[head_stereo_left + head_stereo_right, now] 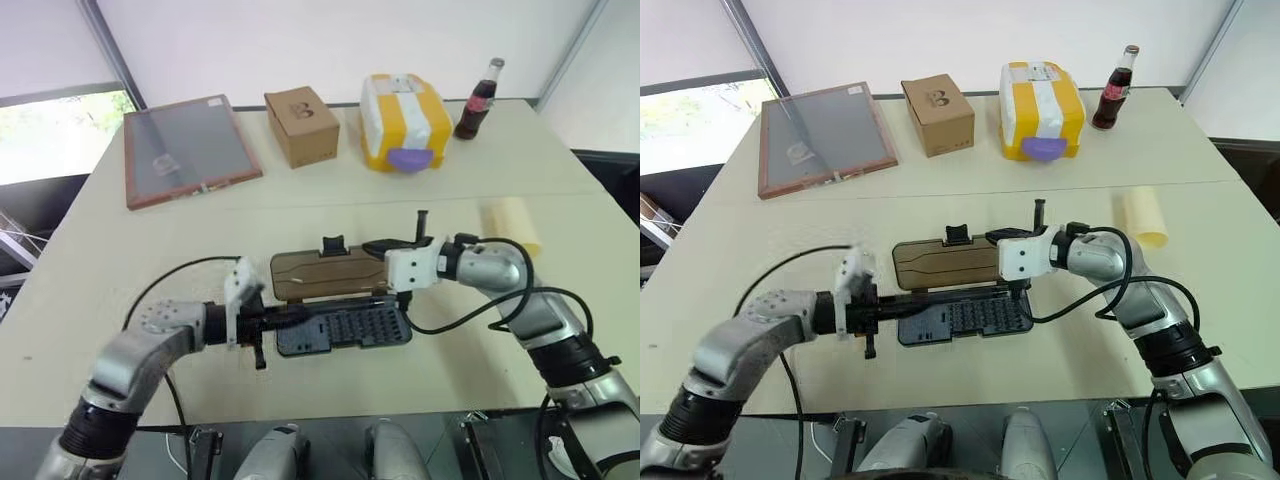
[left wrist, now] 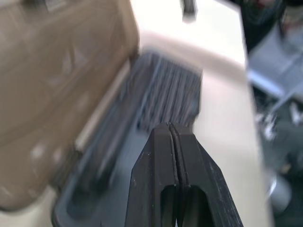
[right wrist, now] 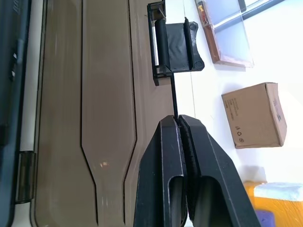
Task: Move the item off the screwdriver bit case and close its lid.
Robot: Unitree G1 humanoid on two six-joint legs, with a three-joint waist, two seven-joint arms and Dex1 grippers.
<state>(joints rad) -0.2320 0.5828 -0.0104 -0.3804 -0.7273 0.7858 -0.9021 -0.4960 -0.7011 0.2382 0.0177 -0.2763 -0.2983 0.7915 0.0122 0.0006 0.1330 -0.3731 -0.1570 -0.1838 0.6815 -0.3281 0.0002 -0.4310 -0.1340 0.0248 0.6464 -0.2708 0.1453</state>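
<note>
The screwdriver bit case lies open near the table's front edge, its rows of bits showing. Its lid lies behind it, brown inside facing up, with the black latch tab at its far edge. The item, a pale cream-yellow roll, rests on the table to the right, apart from the case. My left gripper is shut and empty, lying over the case's left part. My right gripper is shut and empty over the lid's right end; whether it touches the lid I cannot tell.
Along the back of the table stand a wood-framed grey panel, a cardboard box, a yellow-and-white box with a purple patch and a cola bottle. Black cables loop beside both arms.
</note>
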